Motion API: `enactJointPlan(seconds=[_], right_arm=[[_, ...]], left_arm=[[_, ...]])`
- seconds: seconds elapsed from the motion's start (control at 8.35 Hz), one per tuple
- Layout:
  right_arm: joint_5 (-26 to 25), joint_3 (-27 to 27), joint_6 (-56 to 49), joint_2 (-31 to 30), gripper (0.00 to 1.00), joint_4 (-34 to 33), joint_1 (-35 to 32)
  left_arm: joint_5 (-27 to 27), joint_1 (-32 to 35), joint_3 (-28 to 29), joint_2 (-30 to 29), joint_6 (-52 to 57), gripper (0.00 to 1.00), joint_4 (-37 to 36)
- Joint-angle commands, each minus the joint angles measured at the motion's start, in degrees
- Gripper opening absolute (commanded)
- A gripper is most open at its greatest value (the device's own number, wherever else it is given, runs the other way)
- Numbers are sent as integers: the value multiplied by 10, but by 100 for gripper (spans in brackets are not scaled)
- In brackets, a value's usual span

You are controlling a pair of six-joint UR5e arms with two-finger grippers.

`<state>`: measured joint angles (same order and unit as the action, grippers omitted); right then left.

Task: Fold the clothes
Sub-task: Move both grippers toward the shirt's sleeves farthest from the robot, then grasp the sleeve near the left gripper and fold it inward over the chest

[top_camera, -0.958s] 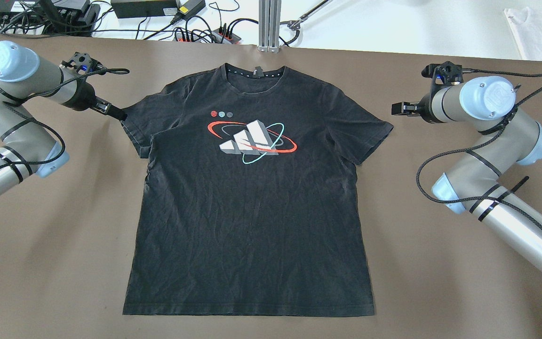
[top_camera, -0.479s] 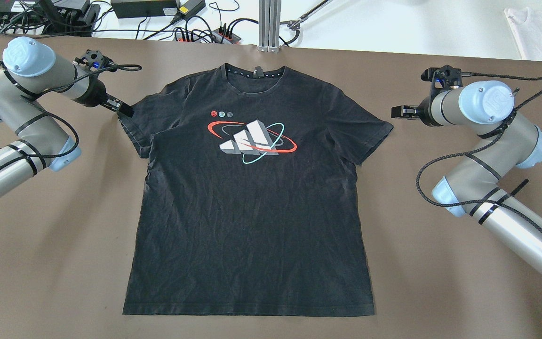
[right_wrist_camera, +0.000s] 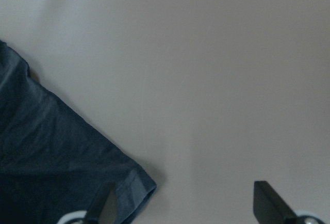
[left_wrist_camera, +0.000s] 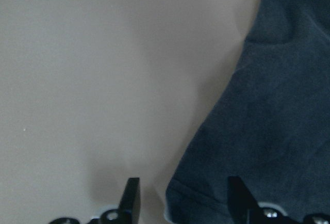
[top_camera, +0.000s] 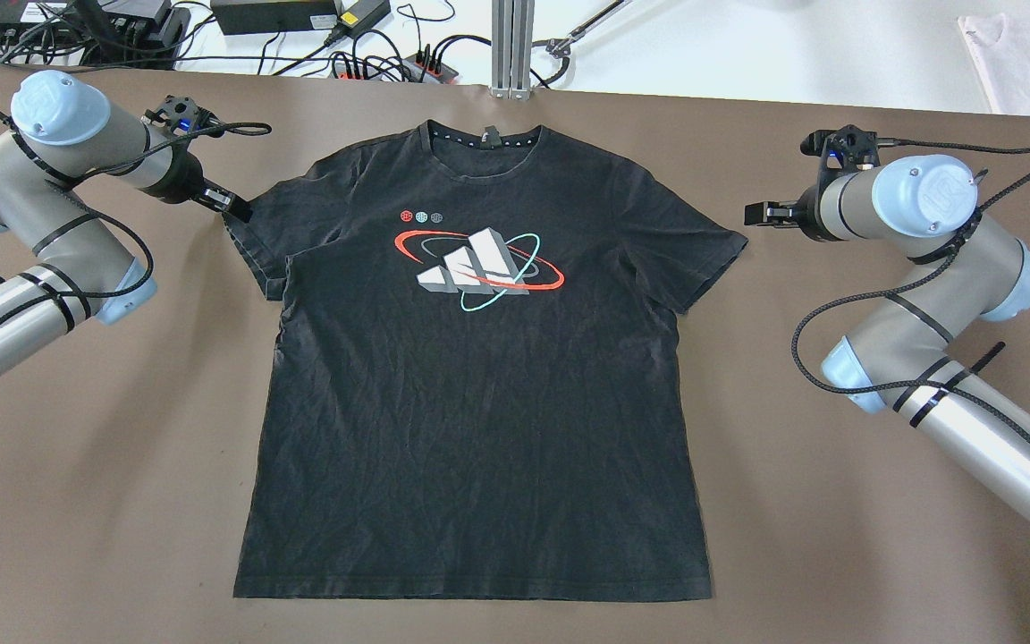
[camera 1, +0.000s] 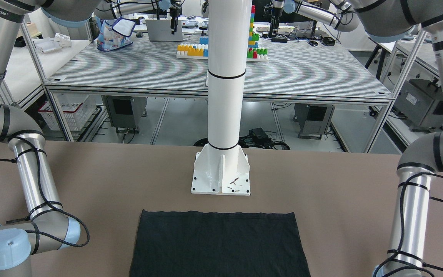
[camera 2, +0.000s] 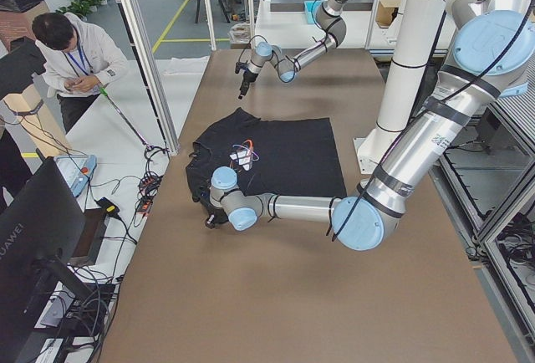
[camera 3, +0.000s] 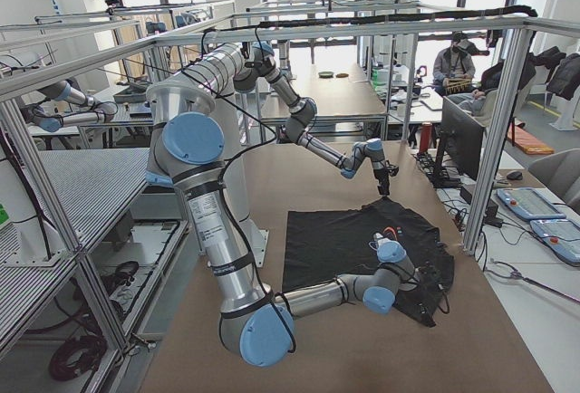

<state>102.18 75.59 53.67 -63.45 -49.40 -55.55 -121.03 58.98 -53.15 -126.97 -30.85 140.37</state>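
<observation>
A black T-shirt (top_camera: pixel 479 402) with a red, white and teal logo lies flat, front up, on the brown table (top_camera: pixel 104 465). My left gripper (top_camera: pixel 235 212) is low at the outer edge of the shirt's left sleeve. In the left wrist view it (left_wrist_camera: pixel 183 203) is open, with the sleeve's hem corner (left_wrist_camera: pixel 206 198) between the fingers. My right gripper (top_camera: pixel 753 214) is just beyond the right sleeve's tip. In the right wrist view it (right_wrist_camera: pixel 185 203) is open, with the sleeve corner (right_wrist_camera: pixel 131 185) beside one finger. The front view shows only the shirt's hem end (camera 1: pixel 217 242).
A white cloth (top_camera: pixel 1025 54) lies on the white surface behind the table at the back right. Cables and power bricks (top_camera: pixel 274 13) sit at the back left beside an aluminium post (top_camera: pixel 510 45). The robot's white pedestal (camera 1: pixel 220 173) stands behind the hem.
My left arm has moved only slightly, its gripper still at the left sleeve's edge. The right arm has barely moved. The shirt has not shifted.
</observation>
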Motion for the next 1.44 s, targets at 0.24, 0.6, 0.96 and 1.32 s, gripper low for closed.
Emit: enactJointPlan(seconds=[0.24,0.6,0.96,1.32], right_arm=[[-1,0,0,1,94,0,1],[-6,0,0,1,94,0,2],[-7,0,0,0,94,0,3],[-17,1,4,0,94,0,11]], left_arm=[[-1,1,-7,5,1,0,3],[-6,3,-31,-1,-30,0,4],[-3,0,-44,-54,-124,0,-3],[12,-34,-42,-121,-238,0,-37]])
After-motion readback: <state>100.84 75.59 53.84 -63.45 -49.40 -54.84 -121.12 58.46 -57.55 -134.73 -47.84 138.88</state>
